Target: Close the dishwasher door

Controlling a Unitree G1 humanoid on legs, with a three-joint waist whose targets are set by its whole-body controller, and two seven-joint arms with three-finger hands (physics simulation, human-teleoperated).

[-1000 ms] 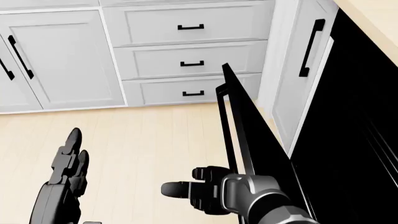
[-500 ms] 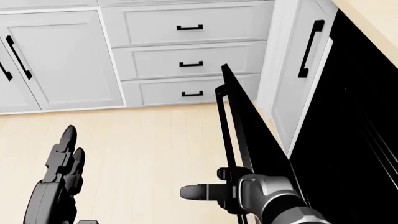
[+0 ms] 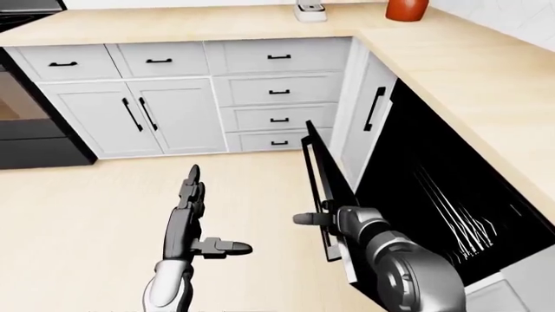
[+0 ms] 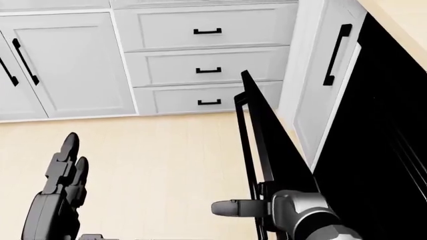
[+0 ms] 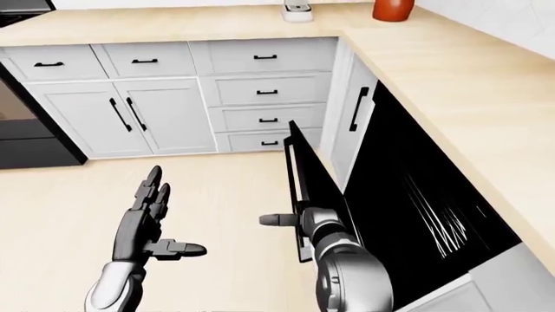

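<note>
Left-eye view
Door (image 3: 325,185): black dishwasher door, partly open, standing tilted out from the black cavity (image 3: 442,195) on the right; its bar handle runs along the floor-facing side.
Right hand (image 3: 334,220): pressed against the door's outer face at the handle; one finger (image 3: 305,219) sticks out to the left. Whether the other fingers wrap the handle I cannot tell.
Left hand (image 3: 189,214): free over the floor (image 3: 78,214), well left of the door, fingers straight and spread, thumb out to the right, holding nothing.
Rack wires (image 3: 460,208): pale lines inside the cavity.
Around: white drawers (image 3: 278,91) at the far side, just beyond the door's far edge; a tall white cabinet (image 3: 369,120) right beside the cavity; a double-door cabinet (image 3: 138,117) farther left; a dark oven (image 3: 21,123) at far left.
Desk (image 3: 468,78): light wood counter over the cavity; a red pot (image 3: 406,9) and a small white item (image 3: 310,10) at the far end.

Head view
Door (image 4: 267,140): edge-on, running from mid-picture down to the bottom, with bare floor to its left.
Right hand (image 4: 267,209): at the lower part of the door; finger (image 4: 230,208) pointing left.
Left hand (image 4: 56,190): bottom left, fingers up and open.

Right-eye view
Door (image 5: 308,175): same tilt; nothing lies between it and the cavity except the right arm (image 5: 347,279), which reaches in from the bottom.
Left hand (image 5: 143,218): open, apart from everything.
</note>
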